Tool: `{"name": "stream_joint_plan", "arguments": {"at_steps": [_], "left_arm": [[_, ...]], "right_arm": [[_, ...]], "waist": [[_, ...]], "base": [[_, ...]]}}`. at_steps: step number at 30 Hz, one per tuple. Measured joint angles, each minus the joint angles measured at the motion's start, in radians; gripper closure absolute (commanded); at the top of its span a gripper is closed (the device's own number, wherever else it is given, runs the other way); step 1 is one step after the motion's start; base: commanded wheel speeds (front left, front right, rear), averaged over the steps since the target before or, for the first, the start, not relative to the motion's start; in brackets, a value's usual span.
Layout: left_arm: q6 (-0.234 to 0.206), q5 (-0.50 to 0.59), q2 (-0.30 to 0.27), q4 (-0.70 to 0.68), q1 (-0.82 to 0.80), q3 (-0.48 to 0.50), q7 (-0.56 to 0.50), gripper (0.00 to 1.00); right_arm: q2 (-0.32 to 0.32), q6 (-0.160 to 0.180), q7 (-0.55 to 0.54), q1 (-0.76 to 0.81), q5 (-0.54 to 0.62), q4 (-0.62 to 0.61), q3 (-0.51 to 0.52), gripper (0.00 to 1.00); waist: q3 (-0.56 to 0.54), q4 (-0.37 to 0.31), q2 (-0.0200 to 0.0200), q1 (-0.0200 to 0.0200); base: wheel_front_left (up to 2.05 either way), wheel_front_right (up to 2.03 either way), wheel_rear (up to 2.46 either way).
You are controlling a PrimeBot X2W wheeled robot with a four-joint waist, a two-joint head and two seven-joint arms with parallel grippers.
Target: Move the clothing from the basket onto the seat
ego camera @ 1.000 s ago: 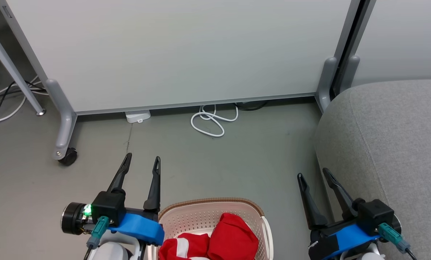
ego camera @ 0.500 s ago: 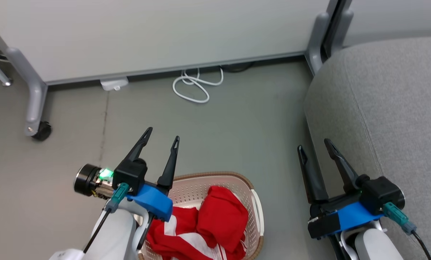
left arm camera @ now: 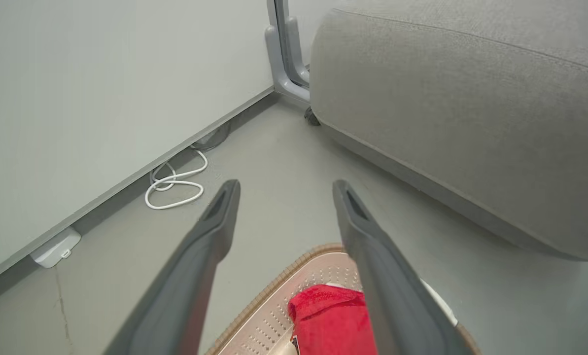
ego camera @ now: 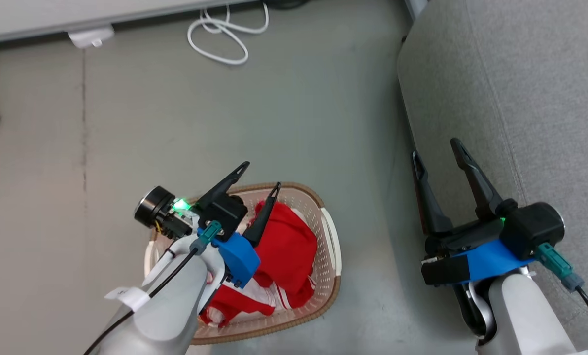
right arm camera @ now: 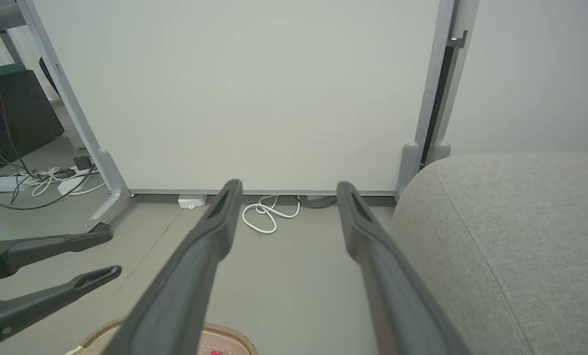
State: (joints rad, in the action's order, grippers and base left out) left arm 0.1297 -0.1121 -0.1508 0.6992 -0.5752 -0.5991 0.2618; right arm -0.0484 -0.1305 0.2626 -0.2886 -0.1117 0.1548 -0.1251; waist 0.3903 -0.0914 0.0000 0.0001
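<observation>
In the head view, the left claw (ego camera: 262, 174) hangs with fingers apart over the basket (ego camera: 323, 209), and its arm hides part of the red clothing (ego camera: 289, 246) inside. The right claw (ego camera: 434, 148), also spread, is by the seat (ego camera: 520, 74). In the left wrist view, a finger covers some of the clothing. In the right wrist view, the bottom edge cuts off the basket's rim.

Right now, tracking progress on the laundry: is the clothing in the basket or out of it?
In. The red clothing lies heaped inside the basket, which stands on the floor beside the seat.

one basket (ego camera: 329, 249), two red garments (ego camera: 290, 246), one sofa (ego camera: 520, 74), several cables (ego camera: 220, 38)
</observation>
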Motion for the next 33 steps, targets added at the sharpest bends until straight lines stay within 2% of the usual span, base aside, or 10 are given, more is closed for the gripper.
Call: {"name": "stream_joint_plan", "arguments": {"at_steps": [13,24,33], "left_arm": [[0.0,-0.109,-0.011,0.224,-0.169,-0.204,0.0,0.0],[0.0,-0.207,0.018,0.435,-0.259,-0.359,-0.003,0.0],[0.0,-0.316,0.028,0.522,-0.327,-0.466,-0.112,0.0]], "right_arm": [[0.0,0.0,0.0,-0.079,0.03,-0.044,0.002,0.0],[0.0,0.0,0.0,-0.116,0.06,-0.082,0.015,0.0],[0.0,0.0,0.0,-0.129,0.074,-0.126,0.02,0.0]], "waist": [[0.204,-0.029,0.0,-0.0001],[0.348,-0.037,0.0,0.0],[0.452,-0.039,0.0,-0.0001]], "base": [[0.0,0.0,0.0],[0.0,0.0,0.0],[0.0,0.0,0.0]]}}
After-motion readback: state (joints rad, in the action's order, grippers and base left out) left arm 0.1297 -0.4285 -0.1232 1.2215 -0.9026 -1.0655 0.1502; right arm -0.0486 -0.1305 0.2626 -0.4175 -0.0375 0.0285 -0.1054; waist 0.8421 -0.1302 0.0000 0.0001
